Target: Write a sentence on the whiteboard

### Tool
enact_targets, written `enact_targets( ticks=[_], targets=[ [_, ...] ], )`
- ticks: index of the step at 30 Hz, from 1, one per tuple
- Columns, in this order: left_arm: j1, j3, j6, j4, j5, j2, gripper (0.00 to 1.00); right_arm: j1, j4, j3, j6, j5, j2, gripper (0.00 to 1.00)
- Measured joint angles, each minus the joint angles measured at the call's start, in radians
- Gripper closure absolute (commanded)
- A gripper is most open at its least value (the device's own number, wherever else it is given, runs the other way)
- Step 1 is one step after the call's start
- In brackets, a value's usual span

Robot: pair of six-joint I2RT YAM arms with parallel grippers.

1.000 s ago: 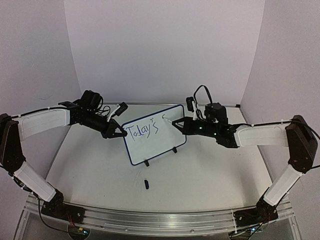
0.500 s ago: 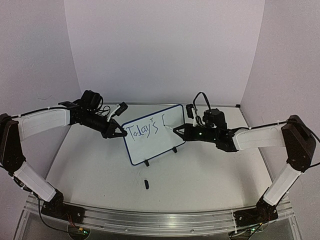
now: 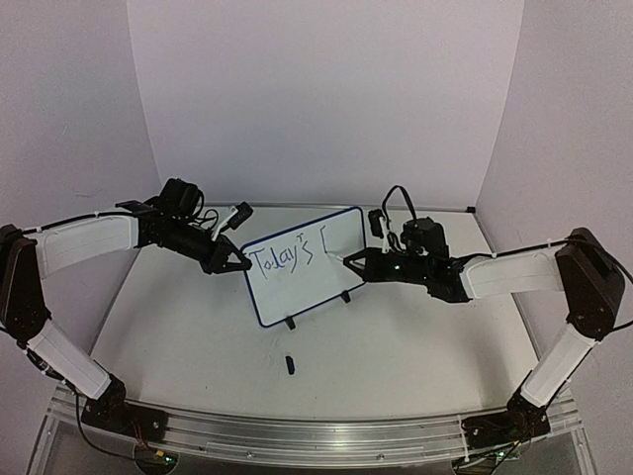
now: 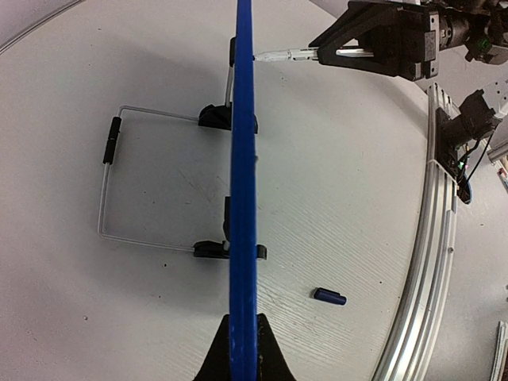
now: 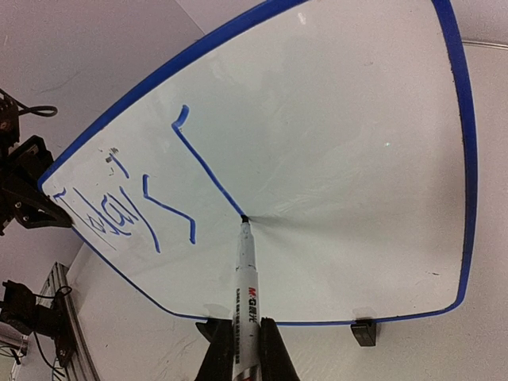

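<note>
Found the left pincer [image 3: 238, 264] clamped shut on the left edge of the whiteboard [image 3: 307, 282], jaws closed over the blue rim. Confirmed the same from the left wrist view, with the board edge-on and running straight ahead from between the fingertips.

Found the right pincer [image 3: 348, 255] closed around a marker [image 5: 246, 278], barrel pointing forward out of the jaws. Noted the marker tip touching the board face directly ahead of that pincer, at the lower end of a long blue stroke with a small hook on top.

Read the sentence [image 3: 280, 259] so far as "Today's" plus that one stroke, all of it lying between the two pincers.

Recorded the board standing on black clip feet [image 4: 216, 117], with the wire stand [image 4: 111, 186] on its back side, away from the right pincer.

Logged a small dark cap [image 3: 290, 364] lying on the table [image 3: 396, 346], nearer the arm bases than either pincer, touching nothing.
</note>
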Motion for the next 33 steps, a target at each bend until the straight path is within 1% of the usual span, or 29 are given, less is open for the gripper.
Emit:
enact_targets(
  ticks=[11,19,33],
  targets=[
    [0.000,0.000,0.002,0.000,0.000,0.000,1.00,0.011,-0.015,0.003,0.000,-0.024,-0.005,1.00],
    [0.000,0.000,0.002,0.000,0.000,0.000,1.00,0.011,-0.013,0.008,0.003,-0.023,-0.062,1.00],
    [-0.001,0.000,0.002,0.000,0.000,0.000,1.00,0.011,-0.015,0.052,0.003,-0.027,-0.040,1.00]
  ],
)
